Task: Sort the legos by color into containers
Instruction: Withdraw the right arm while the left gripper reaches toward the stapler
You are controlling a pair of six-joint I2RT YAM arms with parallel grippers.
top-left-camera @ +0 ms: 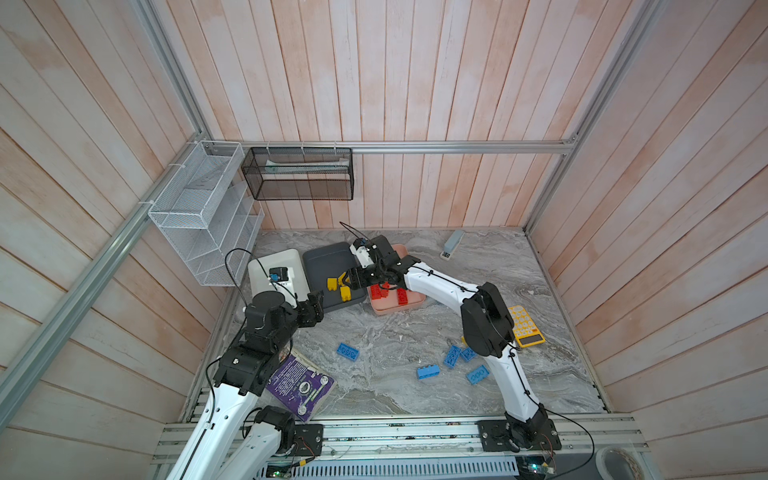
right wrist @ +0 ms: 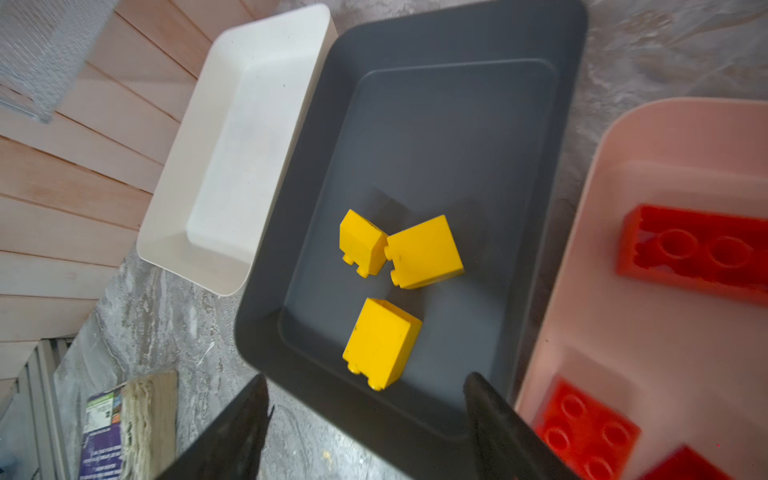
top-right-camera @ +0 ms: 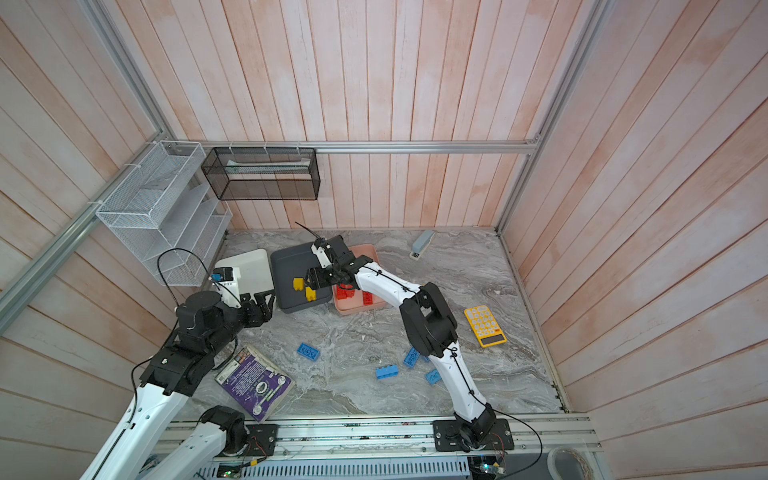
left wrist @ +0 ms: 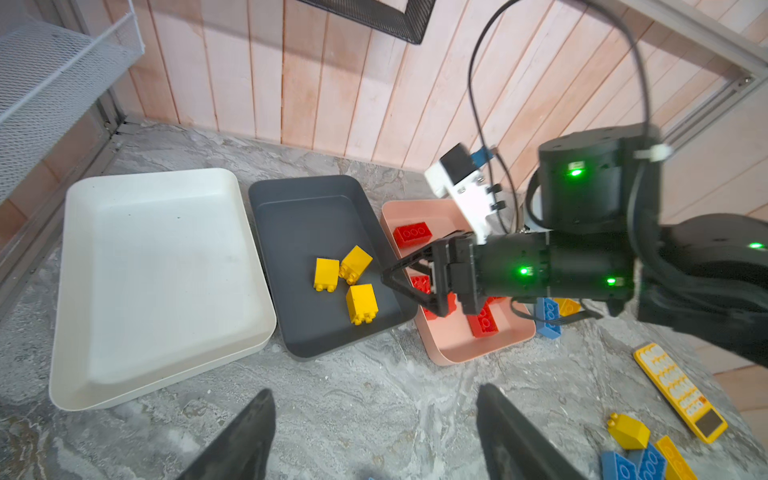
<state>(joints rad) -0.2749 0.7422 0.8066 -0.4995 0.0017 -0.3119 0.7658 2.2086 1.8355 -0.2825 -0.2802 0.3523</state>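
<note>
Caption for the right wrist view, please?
Open right gripper over dark grey tray with three yellow legos, red legos in pink tray beside.

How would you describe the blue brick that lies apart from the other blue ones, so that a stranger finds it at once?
On the marble table, find the purple book at the front left corner. The blue brick lies just right of it, studs up. It is alone on bare marble, while the other blue bricks are grouped farther right beside the right arm.

Three trays (left wrist: 166, 270); three yellow bricks (right wrist: 424, 251) in the grey tray (right wrist: 457, 145); six blue bricks (top-left-camera: 348, 351) loose
</note>
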